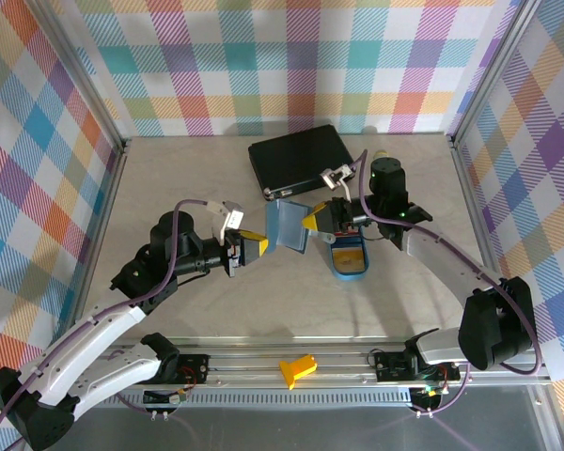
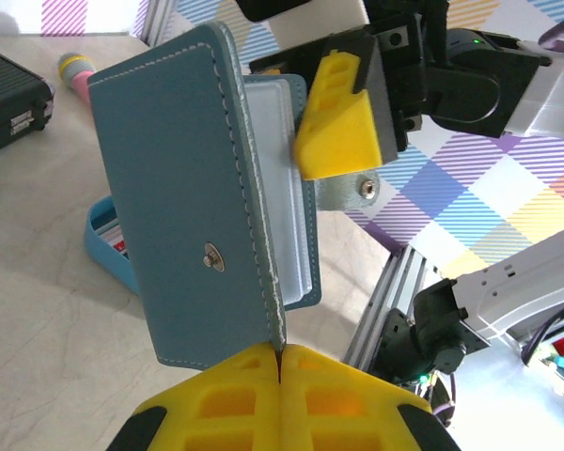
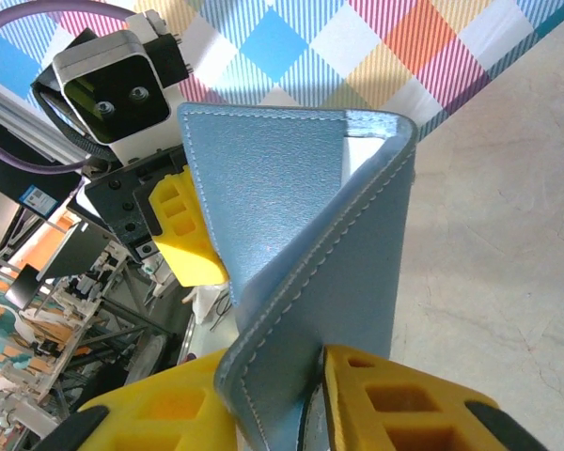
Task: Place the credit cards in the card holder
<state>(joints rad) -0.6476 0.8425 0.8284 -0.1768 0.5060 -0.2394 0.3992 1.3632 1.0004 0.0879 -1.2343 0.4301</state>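
Teal card holder (image 1: pixel 289 228): we see it open, held up
Left gripper (image 1: pixel 254 246): clenched on its cover edge
Right gripper (image 1: pixel 313 222): part open around other flap

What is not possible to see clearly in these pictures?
Cards in the tray: top view, right tool covers part; number unclear.
Wallet pockets: left wrist view, cover hides them; full or empty unknown.
Pink item by the case: left wrist view, cover hides the handle's end.
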